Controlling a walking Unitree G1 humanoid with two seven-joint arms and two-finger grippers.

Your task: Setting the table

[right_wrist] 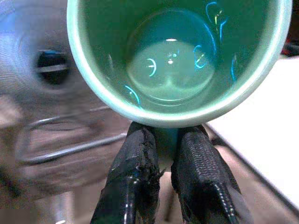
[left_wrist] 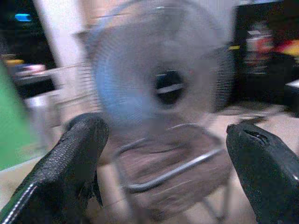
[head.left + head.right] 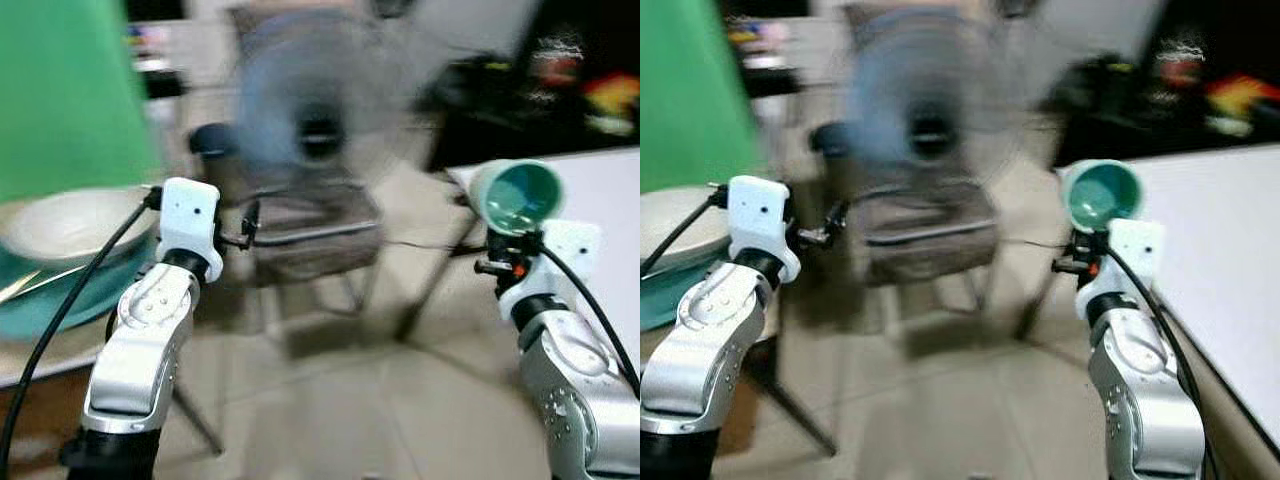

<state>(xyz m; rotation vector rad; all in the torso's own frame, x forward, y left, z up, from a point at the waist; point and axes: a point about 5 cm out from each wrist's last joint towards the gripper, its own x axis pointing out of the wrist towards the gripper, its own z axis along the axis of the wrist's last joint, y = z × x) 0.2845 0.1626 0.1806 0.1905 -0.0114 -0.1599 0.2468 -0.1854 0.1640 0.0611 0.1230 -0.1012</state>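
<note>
At right of the left eye frame, right gripper (image 3: 510, 255) pinches a green cup (image 3: 518, 196) by its handle; cup lies tipped, mouth toward the camera. White table (image 3: 620, 200) sits just right of the cup, so the right arm is the nearer one for placing. Left gripper (image 3: 245, 228), centre-left, carries nothing. White bowl (image 3: 70, 225) on a teal plate (image 3: 60, 295) at left edge. Blurred standing fan (image 3: 315, 125) and metal chair (image 3: 310, 235) mid-frame, over tiled floor.

Right eye view: same layout; table (image 3: 1220, 240) fills the right side.

Left wrist view: fingers (image 2: 70, 163) spread wide apart, empty, fan beyond.

Right wrist view: fingers (image 1: 135, 177) closed on the cup (image 1: 177, 60) handle; table edge beside it.
</note>
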